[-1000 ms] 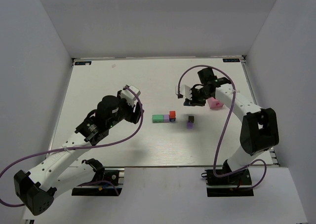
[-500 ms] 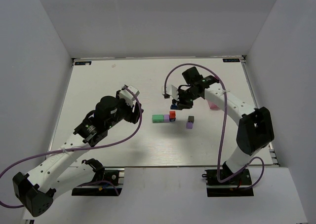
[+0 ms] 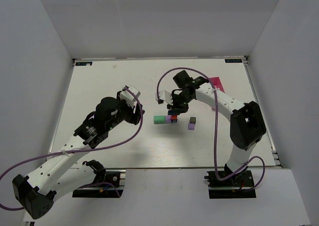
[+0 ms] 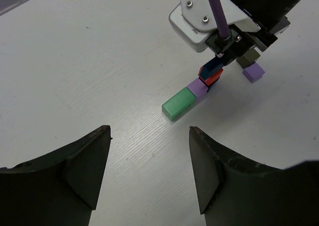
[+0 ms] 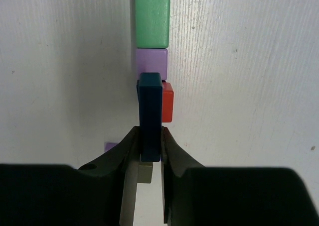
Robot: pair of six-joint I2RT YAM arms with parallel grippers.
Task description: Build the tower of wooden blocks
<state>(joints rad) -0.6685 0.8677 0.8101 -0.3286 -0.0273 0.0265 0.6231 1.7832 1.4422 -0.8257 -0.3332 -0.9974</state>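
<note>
Gripping a blue block [image 5: 150, 106] by its two broad faces, the right hand [image 5: 149, 135] is closed to the block's thickness. Its fingers [image 5: 127, 156] pinch one end and leave most of the length free. The blue block stands on a narrow edge, and its long axis runs in line with the green block [image 5: 152, 17], free end pointing toward it.

A purple block [image 5: 152, 63] touches the green block's end, and a red block [image 5: 168, 102] lies just past that, on the side away from the green block. The blue block hangs over that far end of the row, and in the right wrist view its free tip reaches the purple block's edge. Whether it touches the red block cannot be told.

The left hand [image 4: 149, 131] is wide open and holds nothing. It hovers over bare bench [image 4: 75, 52], with the green block beyond the gap between its fingers and apart from them. The green block lies flat, its long axis along the row.

Past the red block, farther from the green block, a brown block [image 3: 192, 120] sits touching a second purple block [image 3: 191, 127], both apart from the row. A pink tray [image 3: 216, 82] lies much farther from the green block, on that same side.
</note>
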